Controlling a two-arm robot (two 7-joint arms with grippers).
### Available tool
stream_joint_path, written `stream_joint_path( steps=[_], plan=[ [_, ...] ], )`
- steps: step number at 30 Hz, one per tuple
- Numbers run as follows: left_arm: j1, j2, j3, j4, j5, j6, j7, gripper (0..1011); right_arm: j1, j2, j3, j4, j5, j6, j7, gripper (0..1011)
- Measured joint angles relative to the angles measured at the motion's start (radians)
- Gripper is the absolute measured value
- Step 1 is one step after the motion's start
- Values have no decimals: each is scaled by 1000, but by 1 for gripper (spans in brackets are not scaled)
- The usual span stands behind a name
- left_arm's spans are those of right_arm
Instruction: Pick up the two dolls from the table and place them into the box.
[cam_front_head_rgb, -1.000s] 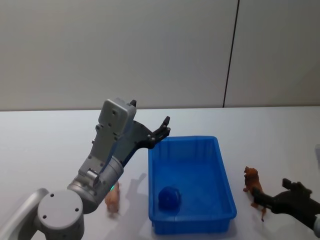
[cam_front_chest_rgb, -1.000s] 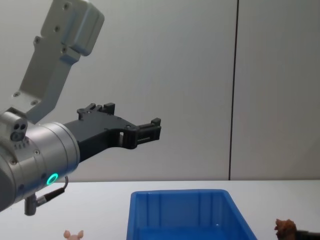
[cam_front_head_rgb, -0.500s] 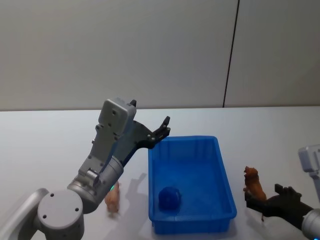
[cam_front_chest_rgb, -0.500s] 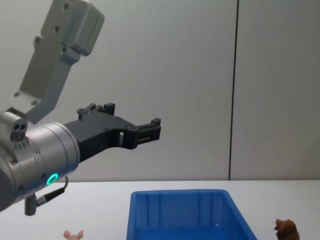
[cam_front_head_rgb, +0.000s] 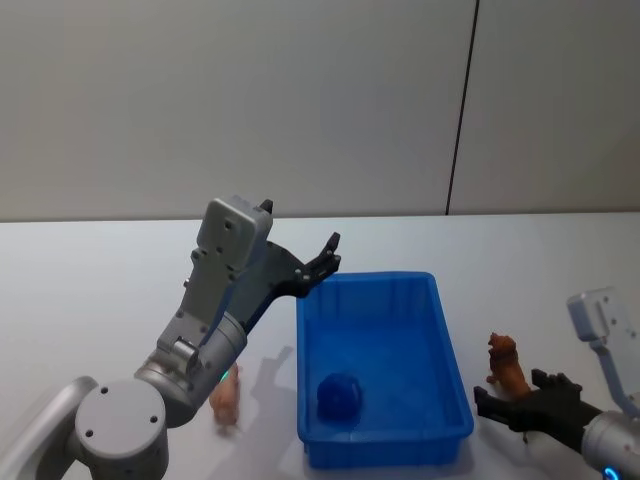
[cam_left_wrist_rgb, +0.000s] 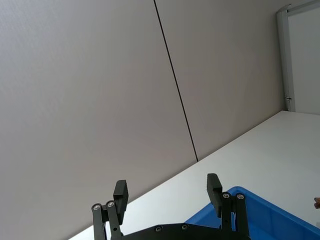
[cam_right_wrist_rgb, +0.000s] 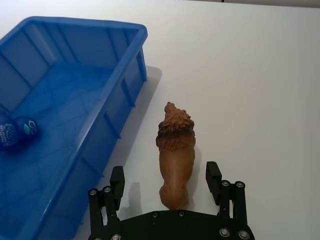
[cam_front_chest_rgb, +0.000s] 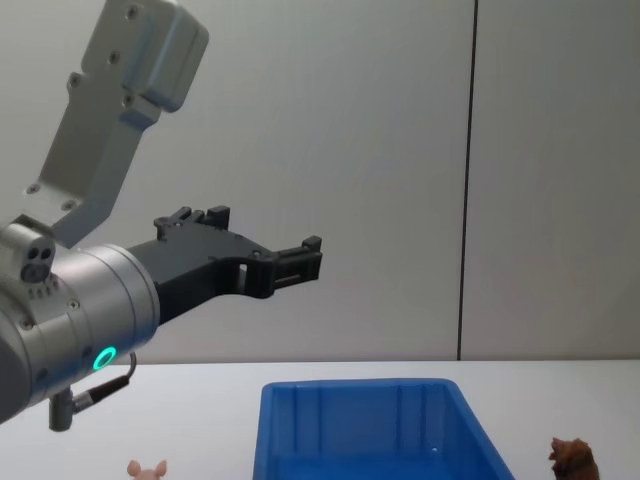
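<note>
So the flat plain white table (cam_front_head_rgb: 100, 300) carries everything here. The rectangular bright blue plastic box (cam_front_head_rgb: 366, 277) with the ribbed walls and thick rim sits roughly in the middle of it, long side running away from the robot.

The left tool (cam_front_head_rgb: 330, 252) is up in the air, over the table by the box's far left corner. In the left wrist view its two black fingers are spread wide apart with nothing between them.

The right tool (cam_right_wrist_rgb: 165, 172) is low at the table on the right side of the box. It's open, with one finger on each side of the back end of the dark reddish-brown shaggy doll (cam_right_wrist_rgb: 175, 150). There's a visible gap on both sides, so it isn't clamping it.

Inside the box, near the front end, there's a small dark blue rounded thing (cam_front_head_rgb: 339, 396). Can't tell what it is exactly.

The brown doll stands upright on the table just beside the box's right wall, head pointing away from the tool. The little pale pink pig-like doll (cam_front_head_rgb: 226, 398) is on the table left of the box, near its front left corner, partly behind the left arm in the head view.
</note>
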Motion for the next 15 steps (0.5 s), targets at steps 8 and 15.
stream_joint_path(
  steps=[8, 15],
  plan=[
    [0, 0, 0, 0, 0, 0, 0, 1001, 22, -15, -9, 35, -22, 8, 7, 1001],
    [0, 0, 0, 0, 0, 0, 0, 1001, 32, -22, -14, 51, -32, 12, 10, 880]
  ],
)
